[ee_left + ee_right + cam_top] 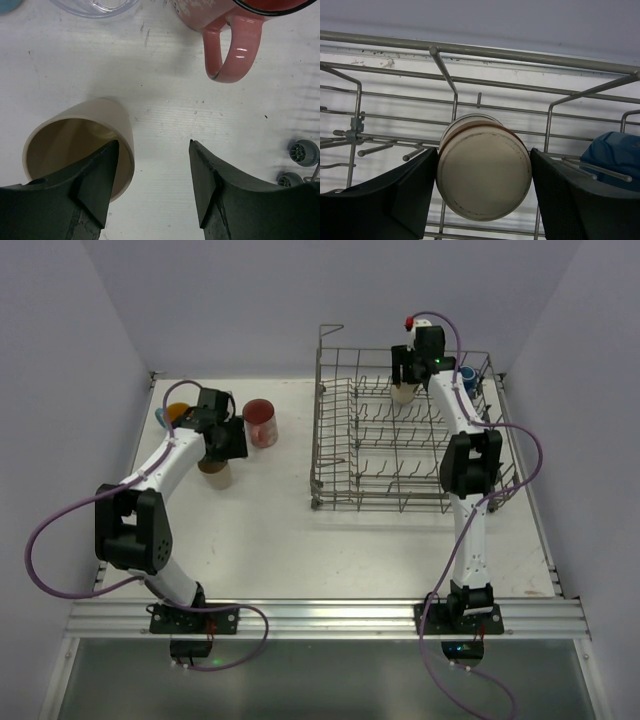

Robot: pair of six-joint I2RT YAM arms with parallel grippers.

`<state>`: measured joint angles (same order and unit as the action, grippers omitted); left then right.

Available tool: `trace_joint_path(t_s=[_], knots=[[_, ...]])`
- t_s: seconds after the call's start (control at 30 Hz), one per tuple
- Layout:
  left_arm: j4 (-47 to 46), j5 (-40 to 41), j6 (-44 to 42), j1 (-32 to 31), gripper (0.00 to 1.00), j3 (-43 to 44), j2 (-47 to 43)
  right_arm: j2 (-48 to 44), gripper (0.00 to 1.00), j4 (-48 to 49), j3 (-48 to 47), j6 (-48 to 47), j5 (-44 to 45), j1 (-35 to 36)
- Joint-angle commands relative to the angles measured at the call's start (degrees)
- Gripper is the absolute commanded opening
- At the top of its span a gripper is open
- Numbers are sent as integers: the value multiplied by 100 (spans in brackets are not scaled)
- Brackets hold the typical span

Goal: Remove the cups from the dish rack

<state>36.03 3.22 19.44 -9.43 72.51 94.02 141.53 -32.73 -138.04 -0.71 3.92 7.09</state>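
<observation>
Cups are split between a white table (280, 540) and the grey wire rack (400, 502) standing on the table's right half. At the middle of the rack's far side, the right gripper (484, 165) has its jaws spread wide, straddling a beige cup (482, 182). That cup leans on the prongs with its base toward the wrist camera. Both fingers lie close against its sides, and we see no squeeze yet. A blue mug (612, 157) sits just beside it in the rack. On the left, the left gripper (153, 145) hangs open over the table. A second beige cup (75, 145) lies against one finger, not between the two. A red mug (235, 55), a clear glass (95, 6) and a light blue mug (175, 415) stand near. We judge the racked cup stiff, light, smooth-glazed and so slippery, and liable to chip on wire. It is best pinched across its round body near the base, then lifted clear of the prongs.
</observation>
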Motion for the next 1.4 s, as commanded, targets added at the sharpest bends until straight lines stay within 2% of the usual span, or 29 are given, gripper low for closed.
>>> trace_joint_path(t_s=[0.0, 0.07, 0.13, 0.27, 0.3, 0.5, 0.63, 0.97, 1.07, 1.13, 1.17, 1.23, 1.27, 1.3, 1.37], knots=[[-202, -50, -19, 47, 63, -26, -252, 102, 73, 118, -162, 27, 188, -15], [-211, -50, -28, 47, 63, -44, -261, 67, 72, 153, -66, 27, 144, -15], [-228, -76, -28, 47, 63, -53, -252, 58, 64, 171, -57, 27, 126, -15], [-228, -103, -19, 47, 64, -62, -279, -20, 6, 162, -65, 219, 109, -15], [-211, -50, 33, 47, 64, -62, -340, -64, 0, 162, -57, 264, 83, -6], [-246, 433, 349, 47, 65, -18, -866, -697, 0, 328, 163, 572, 266, 64], [-254, 548, 446, 47, 65, 113, -1271, -996, 0, 320, 128, 730, 810, 126], [-87, -102, 464, -15, 66, 553, -1571, -2049, 0, 197, 646, 985, 1488, 266], [-254, -777, 376, -94, 66, 650, -1597, -2671, 0, -13, 1083, 1299, 1436, 354], [-753, -1909, 393, -112, 66, 615, -1597, -3103, 0, -93, 1497, 1616, 849, 354], [-990, -2827, 446, -120, 66, 572, -1606, -3532, 0, -93, 1960, 1949, 629, 363], [-2183, -3702, 840, -164, 66, 230, -1676, -3956, 0, -41, 2463, 2528, -150, 363], [-2675, -4307, 1321, -190, 66, 54, -1737, -4350, 0, 12, 2962, 2706, -355, 363], [-3716, -4504, 1560, -269, 66, -269, -1807, -4545, 0, 186, 3237, 2908, -888, 363], [-4671, -4925, 2314, -348, 69, -544, -1817, -4967, 0, 520, 4098, 3435, -1427, 363]])
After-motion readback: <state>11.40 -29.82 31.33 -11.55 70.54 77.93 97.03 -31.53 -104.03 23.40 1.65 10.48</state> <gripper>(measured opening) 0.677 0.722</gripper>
